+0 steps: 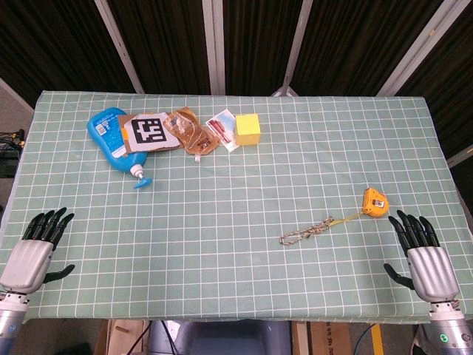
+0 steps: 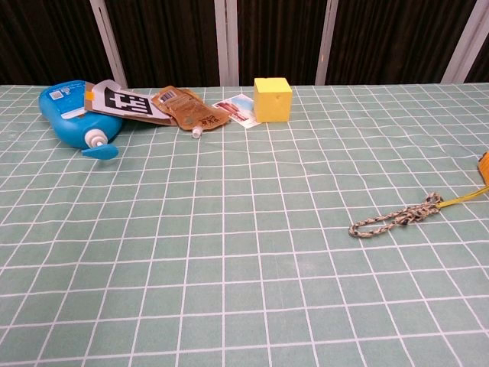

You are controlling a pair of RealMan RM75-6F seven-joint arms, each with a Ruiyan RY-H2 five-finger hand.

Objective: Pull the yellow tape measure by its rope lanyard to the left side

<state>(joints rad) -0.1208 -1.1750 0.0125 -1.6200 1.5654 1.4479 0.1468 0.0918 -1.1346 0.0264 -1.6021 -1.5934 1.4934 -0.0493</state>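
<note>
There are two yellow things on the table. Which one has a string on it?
The yellow tape measure, near the right hand, has the rope lanyard trailing from it. The yellow cube at the far side is plain, with no string.

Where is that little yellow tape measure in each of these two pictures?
Head view: the yellow tape measure lies right of centre, just beyond the right hand.
Chest view: only a sliver shows at the right edge.
Shared landmark: the rope lanyard trailing left from it.
</note>
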